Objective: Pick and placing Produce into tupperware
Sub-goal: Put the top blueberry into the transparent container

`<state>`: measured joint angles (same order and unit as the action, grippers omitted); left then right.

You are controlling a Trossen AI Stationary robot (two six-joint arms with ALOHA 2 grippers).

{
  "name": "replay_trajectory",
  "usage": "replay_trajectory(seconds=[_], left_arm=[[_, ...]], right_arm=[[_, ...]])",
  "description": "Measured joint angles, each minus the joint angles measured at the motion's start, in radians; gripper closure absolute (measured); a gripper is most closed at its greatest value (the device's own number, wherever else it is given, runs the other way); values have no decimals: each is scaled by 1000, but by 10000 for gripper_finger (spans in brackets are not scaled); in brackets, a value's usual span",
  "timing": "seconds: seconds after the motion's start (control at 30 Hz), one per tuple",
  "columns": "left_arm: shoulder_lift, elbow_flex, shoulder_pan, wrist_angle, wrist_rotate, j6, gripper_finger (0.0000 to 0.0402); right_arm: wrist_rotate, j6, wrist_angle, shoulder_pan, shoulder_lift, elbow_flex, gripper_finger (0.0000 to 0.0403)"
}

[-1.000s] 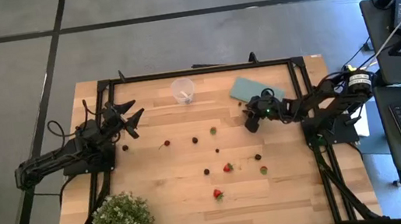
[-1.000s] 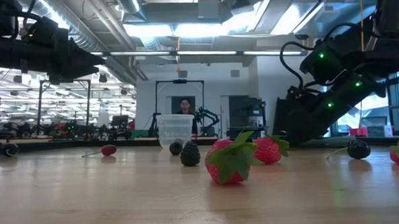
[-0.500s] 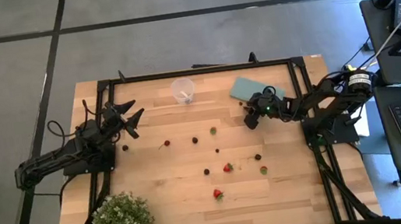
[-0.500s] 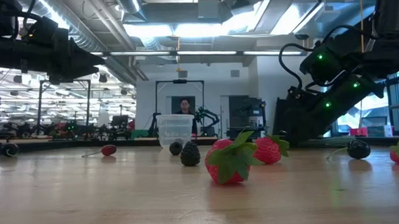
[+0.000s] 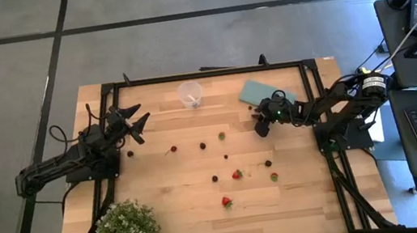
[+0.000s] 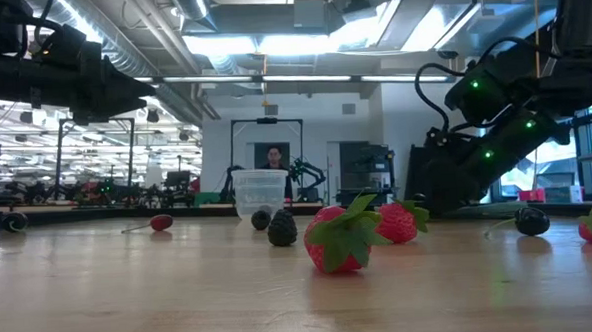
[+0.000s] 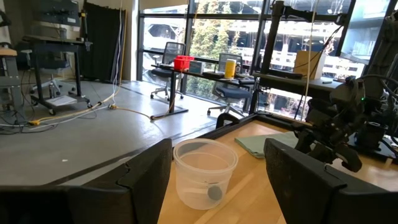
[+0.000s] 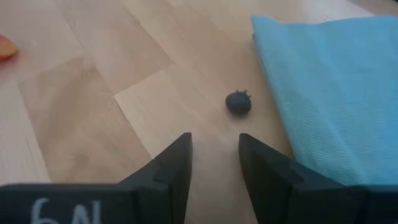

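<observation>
The clear cup [image 5: 191, 94] stands upright near the table's far edge; in the left wrist view [image 7: 205, 171] a dark berry [image 7: 213, 193] lies on its bottom. Small red, dark and green pieces lie scattered over the table's middle, among them a strawberry [image 5: 236, 175] and another [image 5: 226, 202]. My left gripper [image 5: 137, 120] is open and empty, to the left of the cup, pointing at it. My right gripper [image 5: 259, 126] is low over the table beside the teal cloth [image 5: 265, 92], its fingers a little apart and empty. A small dark berry [image 8: 238, 102] lies just beyond its fingertips.
A leafy potted plant [image 5: 126, 230] stands at the table's near left corner. A black frame [image 5: 202, 74] runs around the table top. The low view shows strawberries [image 6: 339, 239] and a blackberry [image 6: 282, 229] in front of the cup [image 6: 260, 193].
</observation>
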<state>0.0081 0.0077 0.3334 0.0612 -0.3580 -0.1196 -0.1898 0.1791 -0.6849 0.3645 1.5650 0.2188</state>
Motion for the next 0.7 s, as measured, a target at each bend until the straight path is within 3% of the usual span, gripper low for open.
replay_trajectory(seconds=[0.5,0.7], left_arm=[[0,0,0,0,0,0,154],[0,0,0,0,0,0,154]], right_arm=[[1,-5,6,0,-1,0,266],[10,-5,6,0,-1,0,231]])
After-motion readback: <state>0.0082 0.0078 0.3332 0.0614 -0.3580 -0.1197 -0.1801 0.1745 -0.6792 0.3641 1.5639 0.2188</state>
